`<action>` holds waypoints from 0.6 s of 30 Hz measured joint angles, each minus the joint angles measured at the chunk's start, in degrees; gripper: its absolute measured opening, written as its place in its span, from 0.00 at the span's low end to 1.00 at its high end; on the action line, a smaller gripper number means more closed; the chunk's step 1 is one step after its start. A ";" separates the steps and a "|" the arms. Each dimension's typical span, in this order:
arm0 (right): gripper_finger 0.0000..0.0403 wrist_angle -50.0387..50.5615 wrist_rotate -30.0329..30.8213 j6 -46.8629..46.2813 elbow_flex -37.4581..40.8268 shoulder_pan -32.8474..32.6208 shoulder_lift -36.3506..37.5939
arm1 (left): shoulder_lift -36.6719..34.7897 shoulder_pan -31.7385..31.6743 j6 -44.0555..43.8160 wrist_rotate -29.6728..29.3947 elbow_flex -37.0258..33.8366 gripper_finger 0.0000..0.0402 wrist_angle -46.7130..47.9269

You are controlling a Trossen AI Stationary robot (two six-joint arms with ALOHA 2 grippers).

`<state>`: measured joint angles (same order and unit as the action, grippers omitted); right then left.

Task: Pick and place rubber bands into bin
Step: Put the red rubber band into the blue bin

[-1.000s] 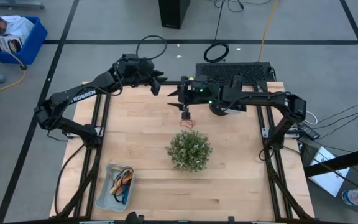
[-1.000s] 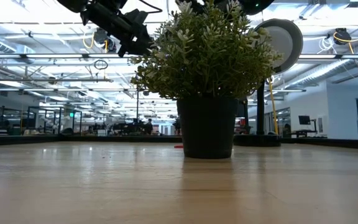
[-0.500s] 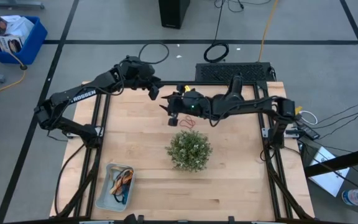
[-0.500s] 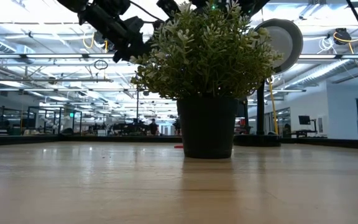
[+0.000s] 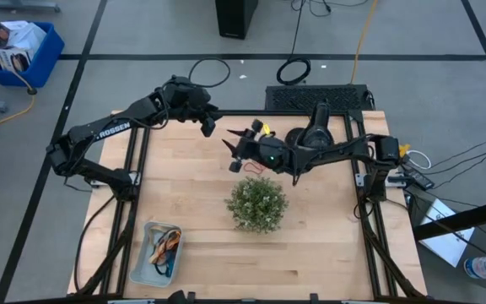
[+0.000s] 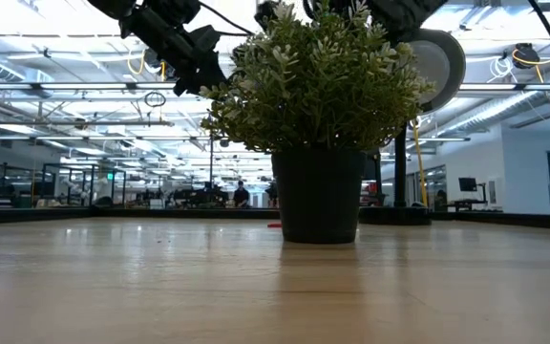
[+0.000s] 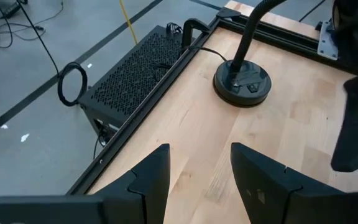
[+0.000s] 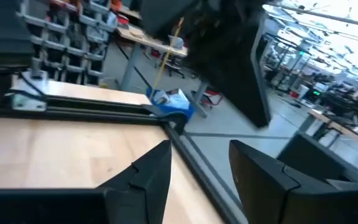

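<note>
The pale blue bin (image 5: pixel 144 262) stands at the table's near left with several orange, tan and blue rubber bands (image 5: pixel 165 245) lying in it. A small red band (image 6: pixel 273 225) lies on the table by the left foot of the plant's pot (image 6: pixel 319 205). My right gripper (image 5: pixel 235 157) (image 8: pixel 197 180) hangs open and empty above the table just beyond the plant (image 5: pixel 257 203), its fingers pointing toward the table's left. My left gripper (image 5: pixel 208 126) (image 7: pixel 199 180) is open and empty, raised near the far edge.
A black round stand base (image 7: pixel 241 84) sits on the far right of the table, and a black perforated box (image 5: pixel 315 97) lies along the far edge. The plant stands mid-table between the grippers and the bin. Bare wood (image 5: pixel 327 245) lies at the near right.
My right gripper has sunk slightly from pointing down over the red band, gone a little toward the table's left, and tipped up to near level. It carries nothing. The red band stays on the table by the pot.
</note>
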<state>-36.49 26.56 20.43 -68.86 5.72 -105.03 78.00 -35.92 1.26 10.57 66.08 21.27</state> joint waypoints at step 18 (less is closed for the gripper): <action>0.39 -12.43 -1.28 -6.36 12.97 -0.30 0.00 | 0.00 0.02 -0.36 -0.07 0.00 0.44 -0.06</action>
<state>-48.92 25.28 14.07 -55.89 5.41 -105.03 78.00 -35.90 0.89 10.50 66.08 21.21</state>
